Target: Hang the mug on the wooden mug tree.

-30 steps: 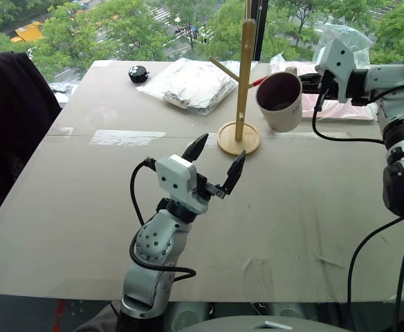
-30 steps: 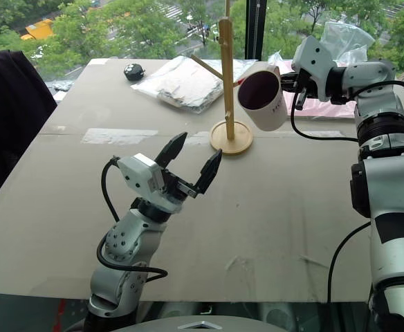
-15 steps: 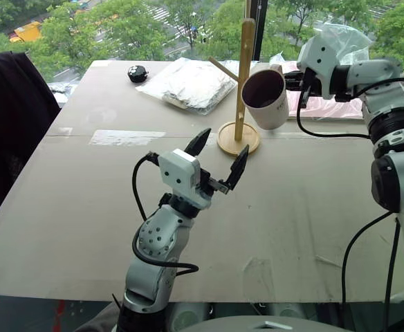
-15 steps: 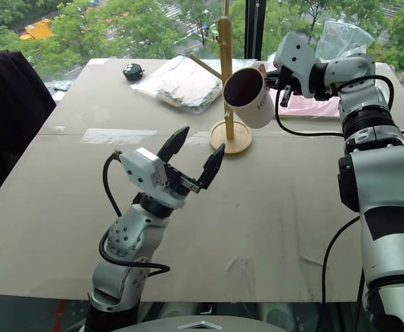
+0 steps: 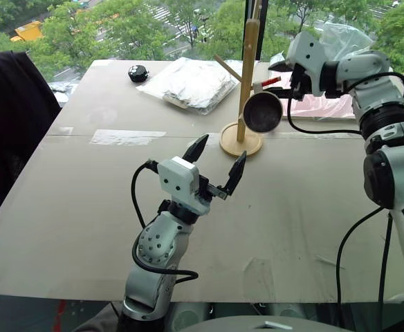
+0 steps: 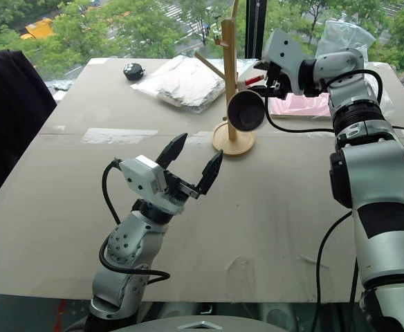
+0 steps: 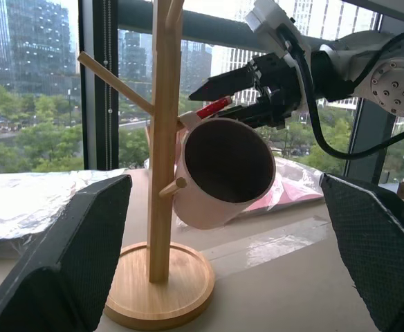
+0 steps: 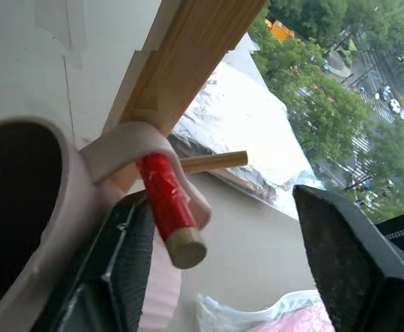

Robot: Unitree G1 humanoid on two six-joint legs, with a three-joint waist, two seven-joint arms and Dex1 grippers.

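On the far side of the tabletop, the wooden mug tree stands upright on its round base. The mug hangs from the red-tipped peg by its loop handle, tilted so its dark inside faces the camera (its body rests against the pole, or very nearly; the head views are too small to tell). The right claw sits just beside the handle with its black fingers spread, one on each side of the peg's tip, gripping nothing. The left claw hovers over the middle of the tabletop, well apart from the tree, its two fingers splayed wide and empty. Behind the tree lie a silvery plastic-wrapped packet and a small black object.
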